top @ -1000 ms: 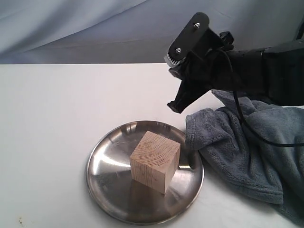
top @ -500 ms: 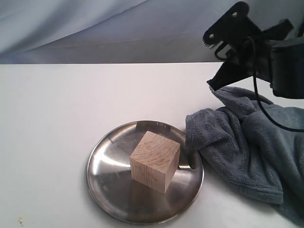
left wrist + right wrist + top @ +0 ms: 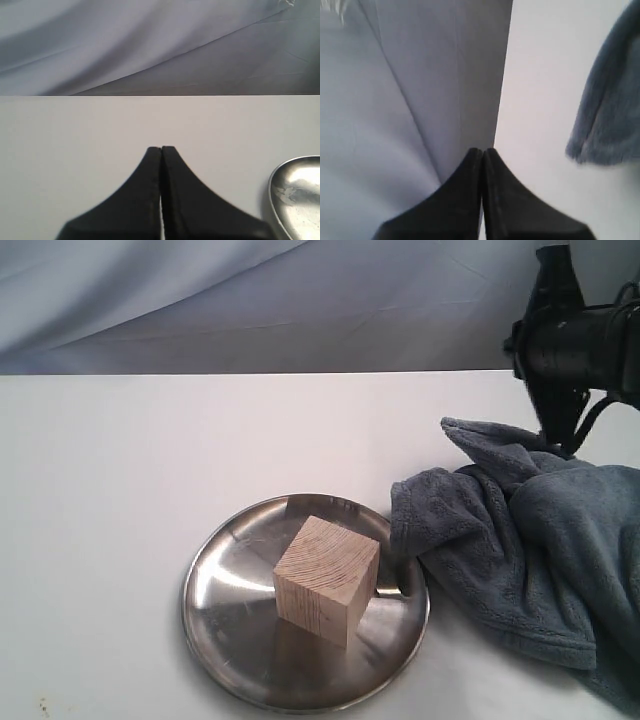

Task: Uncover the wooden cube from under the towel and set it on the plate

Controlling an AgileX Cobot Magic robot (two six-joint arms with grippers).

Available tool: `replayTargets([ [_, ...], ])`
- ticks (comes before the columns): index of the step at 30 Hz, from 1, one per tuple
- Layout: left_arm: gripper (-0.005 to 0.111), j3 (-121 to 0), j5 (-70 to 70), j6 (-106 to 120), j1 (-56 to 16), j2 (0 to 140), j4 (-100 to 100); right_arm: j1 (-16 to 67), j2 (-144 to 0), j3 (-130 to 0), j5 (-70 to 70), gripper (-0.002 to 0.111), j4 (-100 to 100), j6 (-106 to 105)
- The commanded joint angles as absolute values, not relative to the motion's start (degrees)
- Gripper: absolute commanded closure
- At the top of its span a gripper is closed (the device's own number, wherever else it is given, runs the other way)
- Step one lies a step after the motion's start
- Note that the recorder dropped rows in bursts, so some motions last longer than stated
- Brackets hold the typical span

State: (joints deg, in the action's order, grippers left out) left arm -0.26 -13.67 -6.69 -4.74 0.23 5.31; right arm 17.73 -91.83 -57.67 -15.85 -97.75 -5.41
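The pale wooden cube [image 3: 327, 578] sits uncovered on the shiny steel plate [image 3: 222, 632], a little right of its middle. The grey-blue towel [image 3: 530, 550] lies bunched just right of the plate, its edge touching the rim. My right gripper [image 3: 482, 150] is shut and empty, raised near the table's back edge; a towel corner [image 3: 610, 115] shows beside it. Low over bare table hovers my left gripper [image 3: 161, 148], shut with nothing in it, and the plate's rim [image 3: 272, 192] is off to one side. The exterior view does not show the left gripper.
The black right arm [image 3: 580, 340] hangs over the far right of the white table [image 3: 150, 460], above the towel's back end. A pale blue-grey cloth backdrop [image 3: 250, 300] rises behind the table's far edge.
The right arm has pulled back to the right and upward, from above the plate's far rim to the frame's right edge. Cube, plate and towel have not moved.
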Motion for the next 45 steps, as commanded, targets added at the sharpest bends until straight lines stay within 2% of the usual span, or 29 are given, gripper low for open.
replayTargets([
  [1, 0.107, 0.0, -13.3, -6.8, -4.6, 0.0, 5.0, 16.4, -94.2, -58.1, -25.8, 0.108, -62.5, -19.0],
  [3, 0.107, 0.0, -13.3, -6.8, -4.6, 0.0, 5.0, 15.1, -96.1, -59.1, -17.3, 0.108, -42.5, -20.5],
  [10, 0.107, 0.0, -13.3, -6.8, -4.6, 0.0, 5.0, 13.2, -104.6, -70.6, 16.9, 0.108, -10.4, -21.7],
  [14, 0.107, 0.0, -13.3, -6.8, -4.6, 0.0, 5.0, 12.4, -105.4, -71.2, 19.0, 0.108, 0.9, -10.0],
  [19, 0.107, 0.0, -13.3, -6.8, -4.6, 0.0, 5.0, 6.6, -105.4, -71.2, 23.0, 0.108, 14.2, 11.3],
  [25, 0.107, 0.0, -13.3, -6.8, -4.6, 0.0, 5.0, -1.3, -105.0, -71.0, 31.9, 0.108, 15.4, 3.1],
  [28, 0.107, 0.0, -13.3, -6.8, -4.6, 0.0, 5.0, -4.0, -102.5, -69.2, 29.8, 0.108, 14.3, 3.1],
  [32, 0.107, 0.0, -13.3, -7.0, -4.6, 0.0, 5.0, -7.3, -95.7, -63.0, 19.1, 0.108, 6.4, 3.1],
  [45, 0.107, 0.0, -13.3, -6.8, -4.6, 0.0, 5.0, -8.0, -73.8, -37.6, -2.7, 0.108, 6.0, -4.1],
])
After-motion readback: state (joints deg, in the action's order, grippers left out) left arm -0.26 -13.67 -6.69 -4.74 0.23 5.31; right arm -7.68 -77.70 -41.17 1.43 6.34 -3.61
